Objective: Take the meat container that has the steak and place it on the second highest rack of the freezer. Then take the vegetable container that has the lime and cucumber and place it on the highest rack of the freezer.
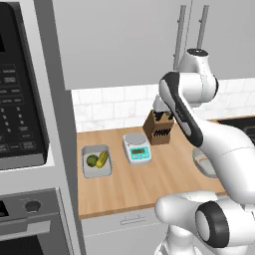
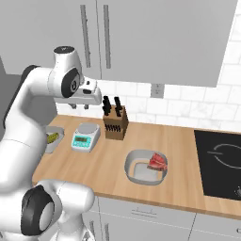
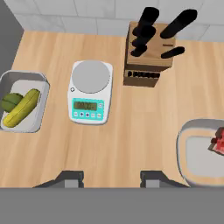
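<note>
the gripper hangs high over the counter, jaws apart with nothing between them. the bowl sits near the counter's front edge with the steak at its right side. the tray lies at the counter's left end, holding the lime and cucumber touching. a scale stands between the two containers, beside a knife block.

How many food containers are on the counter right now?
2. The vegetable container sits at the counter's left end, beside the kitchen scale. The meat container sits further right, toward the cooktop.
</note>
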### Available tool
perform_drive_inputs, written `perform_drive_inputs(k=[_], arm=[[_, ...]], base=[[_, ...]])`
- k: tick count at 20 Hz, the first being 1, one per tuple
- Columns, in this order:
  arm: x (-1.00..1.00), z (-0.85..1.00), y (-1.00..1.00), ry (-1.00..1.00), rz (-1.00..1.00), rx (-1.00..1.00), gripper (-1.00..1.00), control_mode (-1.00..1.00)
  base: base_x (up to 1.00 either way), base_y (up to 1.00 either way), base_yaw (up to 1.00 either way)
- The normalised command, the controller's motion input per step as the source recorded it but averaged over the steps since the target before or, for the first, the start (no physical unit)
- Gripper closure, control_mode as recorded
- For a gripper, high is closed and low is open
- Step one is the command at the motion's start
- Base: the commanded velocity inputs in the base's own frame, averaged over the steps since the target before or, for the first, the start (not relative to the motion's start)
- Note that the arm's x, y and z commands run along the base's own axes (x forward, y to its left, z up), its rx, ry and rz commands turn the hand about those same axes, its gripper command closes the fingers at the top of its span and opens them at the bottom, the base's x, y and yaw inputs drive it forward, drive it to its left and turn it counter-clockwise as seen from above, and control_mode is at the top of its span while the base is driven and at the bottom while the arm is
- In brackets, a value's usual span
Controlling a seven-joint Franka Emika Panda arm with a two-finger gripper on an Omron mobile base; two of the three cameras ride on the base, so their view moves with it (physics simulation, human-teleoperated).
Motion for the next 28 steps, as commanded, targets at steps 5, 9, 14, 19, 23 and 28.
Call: perform_drive_inputs(k=[5, 9, 14, 19, 23, 28], arm=[[-0.48, -0.26, -0.47, 0.00, -0.25, 0.07, -1.00, -1.00], [-0.26, -0.65, -0.96, 0.11, -0.54, 0.14, -1.00, -1.00], [-0.18, -0.62, -1.00, 0.11, -0.47, 0.17, -1.00, -1.00], [-0.33, -0.65, -1.00, 0.07, -0.41, 0.06, -1.00, -1.00], [-0.29, -0.83, -0.93, 0.13, -0.31, 0.16, -1.00, -1.00], [-0.38, -0.75, -0.34, 0.03, -0.33, 0.09, -1.00, -1.00]], base=[[0.00, 0.00, 0.00], [0.00, 0.00, 0.00], [0.00, 0.00, 0.00], [0.00, 0.00, 0.00], [0.00, 0.00, 0.00], [0.00, 0.00, 0.00]])
